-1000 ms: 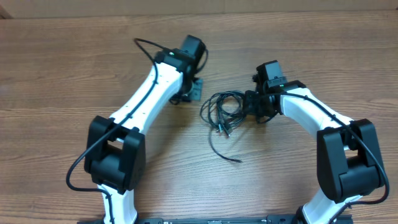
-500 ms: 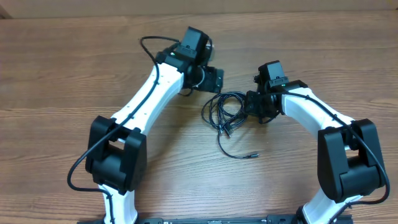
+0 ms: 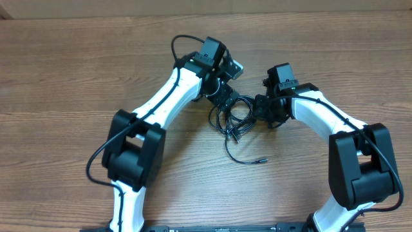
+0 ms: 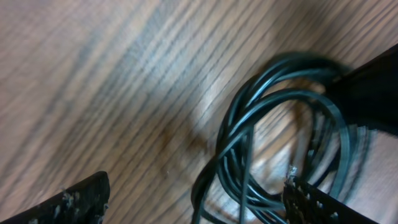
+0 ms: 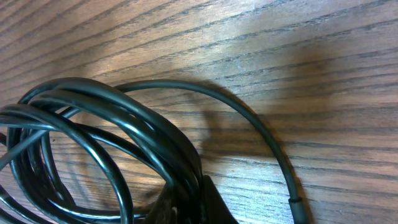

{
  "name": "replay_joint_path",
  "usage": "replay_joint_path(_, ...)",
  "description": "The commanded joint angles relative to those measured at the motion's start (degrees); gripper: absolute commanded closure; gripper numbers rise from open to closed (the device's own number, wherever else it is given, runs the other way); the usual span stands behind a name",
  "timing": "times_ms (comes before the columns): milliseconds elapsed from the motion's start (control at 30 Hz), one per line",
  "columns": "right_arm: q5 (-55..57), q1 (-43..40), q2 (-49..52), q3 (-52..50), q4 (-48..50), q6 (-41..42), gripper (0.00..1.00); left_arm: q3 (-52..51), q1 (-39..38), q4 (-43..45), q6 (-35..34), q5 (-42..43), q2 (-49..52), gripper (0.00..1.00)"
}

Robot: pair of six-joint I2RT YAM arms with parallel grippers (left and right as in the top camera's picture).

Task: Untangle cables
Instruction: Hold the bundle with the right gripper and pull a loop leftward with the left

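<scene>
The cables (image 3: 233, 116) lie as a tangled black bundle of loops on the wooden table between my two arms. One loose end with a small plug (image 3: 262, 160) trails toward the front. My left gripper (image 3: 224, 102) hovers open over the bundle's left side. In the left wrist view its fingers (image 4: 81, 199) stand wide apart, with cable loops (image 4: 249, 149) between them and none gripped. My right gripper (image 3: 259, 111) is shut on the bundle's right side. In the right wrist view the strands (image 5: 124, 118) run into its closed fingertips (image 5: 196, 202).
The wooden table (image 3: 64, 77) spreads around the bundle. Thicker black wires (image 3: 180, 42) run along my white arms. A single strand (image 5: 273, 149) curves away to the right of the pinched bundle.
My left arm has swung right, from beside the bundle to above its left loops, and its jaws have opened. The loose plug end slid a little to the right. The right arm stayed put.
</scene>
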Motion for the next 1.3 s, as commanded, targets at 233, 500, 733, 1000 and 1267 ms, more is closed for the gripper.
replay_joint_path(233, -0.9, 0.1, 0.4, -0.1, 0.3, 0.2, 0.96, 1.0, 0.0, -0.9, 3.0, 4.1, 4.6, 0.66)
replay_joint_path(500, -0.9, 0.1, 0.4, -0.1, 0.2, 0.2, 0.96, 1.0, 0.1, -2.3, 1.4, 4.5, 4.6, 0.96)
replay_joint_path(733, 0.1, 0.1, 0.4, -0.1, 0.0, 0.2, 0.96, 2.1, 0.6, -4.0, 0.1, 3.9, 3.7, 0.96)
replay_joint_path(1000, 7.7, 0.0, 0.4, -0.1, -3.0, 3.5, 0.96, 3.8, 7.5, -6.0, -13.3, -3.5, -3.7, 0.96)
replay_joint_path(1267, 7.8, 0.0, 0.4, -0.1, -3.2, 3.5, 0.96, 3.8, 15.3, -14.9, -29.4, 4.3, -9.6, 0.87)
